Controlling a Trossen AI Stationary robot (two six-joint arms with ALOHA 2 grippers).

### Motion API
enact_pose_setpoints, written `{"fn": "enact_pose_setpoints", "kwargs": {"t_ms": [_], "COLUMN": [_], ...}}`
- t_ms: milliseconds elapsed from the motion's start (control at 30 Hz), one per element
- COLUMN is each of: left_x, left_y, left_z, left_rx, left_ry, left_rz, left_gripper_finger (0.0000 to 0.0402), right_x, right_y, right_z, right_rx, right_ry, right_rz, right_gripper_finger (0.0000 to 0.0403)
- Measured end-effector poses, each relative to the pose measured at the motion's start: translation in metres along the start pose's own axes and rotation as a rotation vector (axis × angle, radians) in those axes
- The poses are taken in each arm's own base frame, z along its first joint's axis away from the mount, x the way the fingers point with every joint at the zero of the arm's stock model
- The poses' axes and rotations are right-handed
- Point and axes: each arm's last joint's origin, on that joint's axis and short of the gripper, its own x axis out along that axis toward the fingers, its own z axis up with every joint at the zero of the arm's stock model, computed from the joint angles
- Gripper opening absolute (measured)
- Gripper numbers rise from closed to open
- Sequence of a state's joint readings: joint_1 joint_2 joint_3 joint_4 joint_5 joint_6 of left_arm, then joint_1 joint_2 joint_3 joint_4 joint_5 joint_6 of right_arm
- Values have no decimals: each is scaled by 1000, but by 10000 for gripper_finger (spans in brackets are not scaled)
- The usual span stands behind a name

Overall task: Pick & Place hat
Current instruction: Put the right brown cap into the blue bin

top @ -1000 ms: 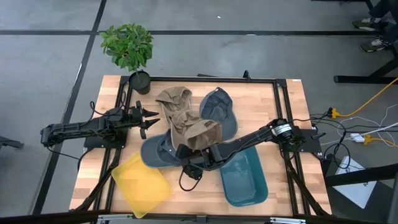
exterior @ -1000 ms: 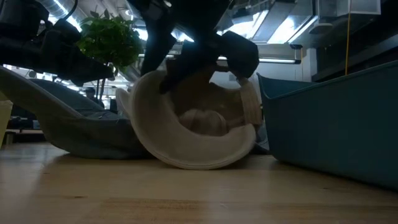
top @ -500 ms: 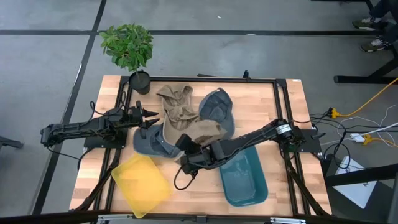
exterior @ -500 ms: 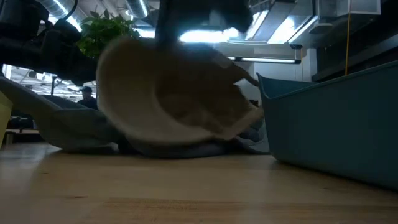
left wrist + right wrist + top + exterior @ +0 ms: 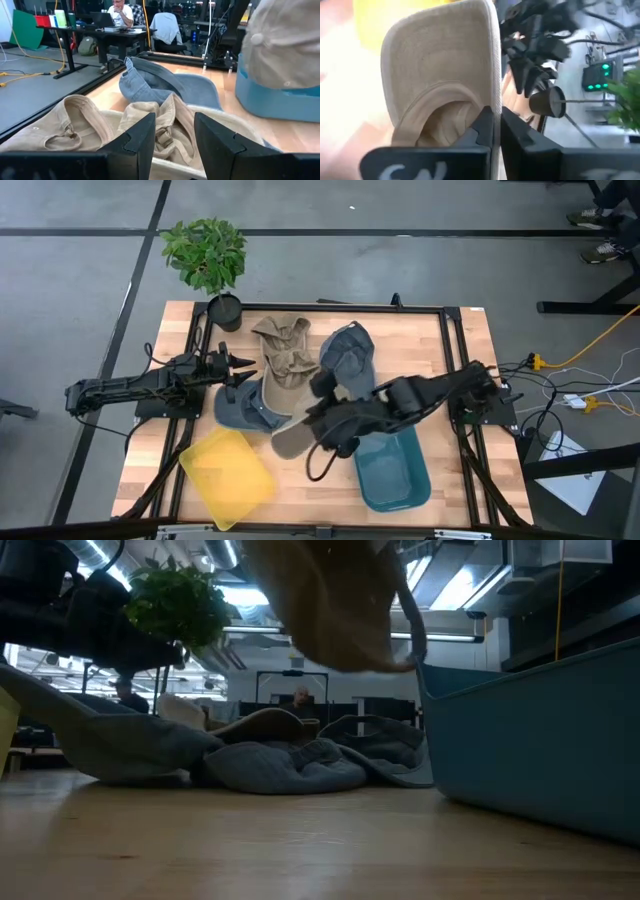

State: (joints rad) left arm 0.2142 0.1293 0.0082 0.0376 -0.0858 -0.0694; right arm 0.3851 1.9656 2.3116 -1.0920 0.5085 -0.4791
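Almost no writing can be read. The only lettering is pale marks on the right gripper (image 5: 493, 131) housing, seen from its wrist camera and cut off at the edge, resembling "CN"; no word can be made out.

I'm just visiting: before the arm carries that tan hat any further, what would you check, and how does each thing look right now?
1. Right gripper shut on the tan cap: ok, its fingers pinch the cap's edge.
2. Cap lifted off the pile: ok, the low view shows it hanging above the other hats.
3. Teal bin ready to receive it: ok, nothing in it.
4. Yellow bin also free: ok.
5. Left gripper out of the way: ok, parked open at the pile's far side.
6. Which bin is meant: cannot tell.
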Motion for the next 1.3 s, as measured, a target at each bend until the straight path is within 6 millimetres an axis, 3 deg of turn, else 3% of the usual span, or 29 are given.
{"fn": "enact_pose_setpoints", "kwargs": {"t_ms": [333,400,500,533,600,700,767,833,1067,1300], "left_x": [0,0,0,0,0,0,0,0,-3,-5], "left_y": [0,0,0,0,0,0,0,0,-8,-17], "left_z": [1,1,1,1,1,1,2,3,22,26], "left_rx": [-119,-131,-131,-131,-131,-131,-131,-147,-123,-48], "left_ry": [-11,-11,-12,-11,-12,-13,-15,-32,-200,-246], "left_rz": [-2,-2,-3,-2,-3,-3,-3,-8,-231,-393], "left_gripper_finger": [132,132,132,132,132,132,132,132,132,132], "right_x": [-4,1,5,6,7,4,5,7,14,4], "right_y": [-24,-27,-27,-30,-37,-50,-56,-57,-44,-48], "right_z": [-13,-16,-19,-17,-15,-23,-26,-27,-18,-12], "right_rx": [155,170,175,220,294,296,263,230,125,94], "right_ry": [256,208,-26,-89,-80,137,225,212,-48,-188], "right_rz": [-568,-427,153,225,103,-400,-566,-503,-17,72], "right_gripper_finger": [16,16,16,16,16,16,16,16,16,16]}}
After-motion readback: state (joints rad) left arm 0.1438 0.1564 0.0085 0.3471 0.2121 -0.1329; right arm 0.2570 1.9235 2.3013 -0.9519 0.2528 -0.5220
